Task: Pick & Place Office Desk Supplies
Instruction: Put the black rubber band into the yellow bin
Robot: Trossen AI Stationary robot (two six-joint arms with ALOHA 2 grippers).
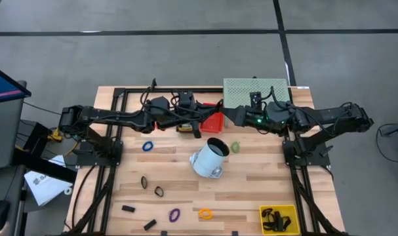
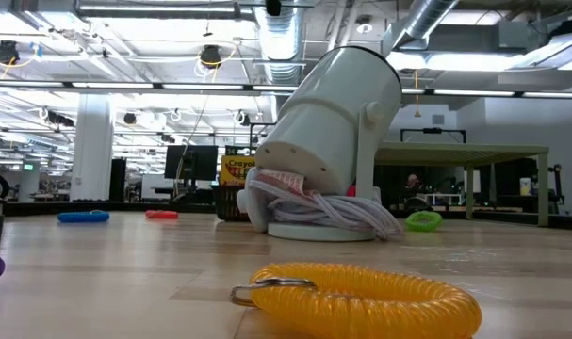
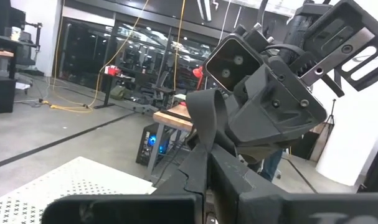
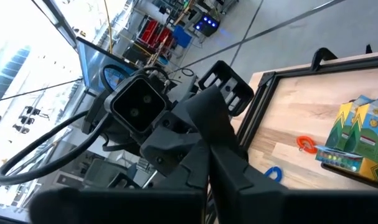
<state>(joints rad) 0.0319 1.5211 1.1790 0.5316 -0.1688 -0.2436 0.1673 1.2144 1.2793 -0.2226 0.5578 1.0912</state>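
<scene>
A: Where are the supplies?

B: Mostly on the near half of the table: the yellow coil ring and purple ring by the near edge, the blue ring left of the white cup, the crayon box at the far middle

A: Which arm is nearer that box?

B: The left gripper sits just beside it, with the right gripper farther right. Neither pair of fingers is apart
</scene>
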